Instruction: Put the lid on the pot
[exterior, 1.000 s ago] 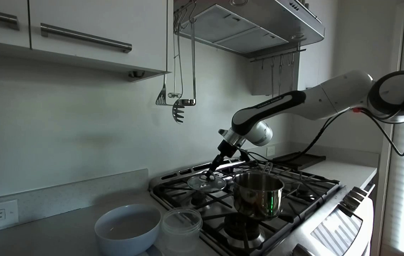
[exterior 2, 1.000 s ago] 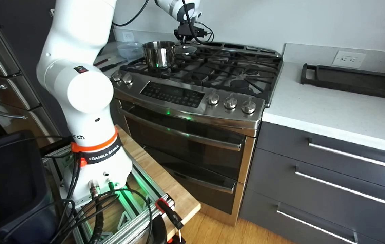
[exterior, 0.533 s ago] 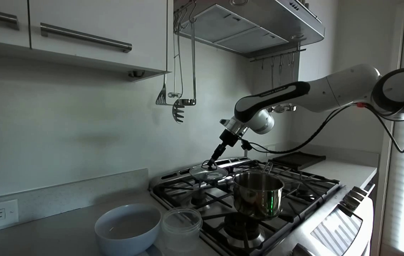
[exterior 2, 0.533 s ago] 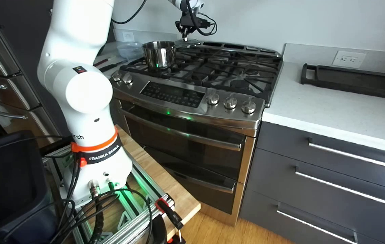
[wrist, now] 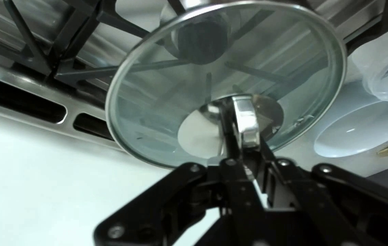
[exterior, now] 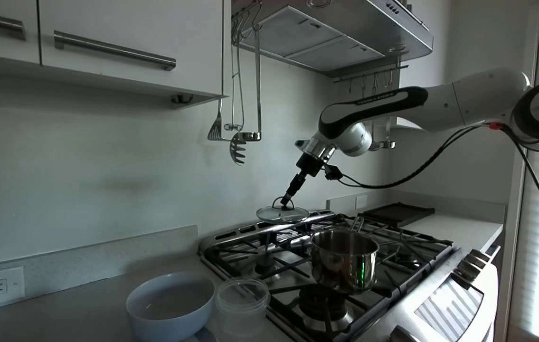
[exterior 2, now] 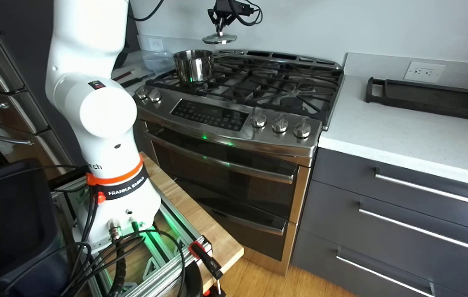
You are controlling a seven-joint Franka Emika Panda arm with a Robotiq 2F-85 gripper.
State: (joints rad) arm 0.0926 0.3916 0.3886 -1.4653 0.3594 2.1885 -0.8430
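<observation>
The lid, a round glass lid with a silvery rim and loop handle, hangs in the air above the stove's back part in both exterior views [exterior: 282, 217] [exterior 2: 219, 39]. My gripper [exterior: 286, 199] [exterior 2: 220, 30] is shut on the lid's handle; the wrist view shows the fingers [wrist: 245, 141] on both sides of the metal loop, with the lid [wrist: 166, 102] below. The lid is close to level. The shiny steel pot [exterior: 344, 261] [exterior 2: 194, 67] stands upright and uncovered on a burner, lower than the lid and beside it. The pot is not visible in the wrist view.
A white bowl [exterior: 169, 308] and a translucent container [exterior: 242, 308] stand on the counter beside the stove. The pot's handle [exterior: 356, 224] points toward the back. Utensils [exterior: 238, 137] and a range hood [exterior: 345, 33] hang above. A black tray [exterior: 395, 213] lies beyond the stove.
The lid has risen with my gripper from the stove's grates to well above them. In an exterior view it has also shifted somewhat toward the pot's side. The pot has not moved.
</observation>
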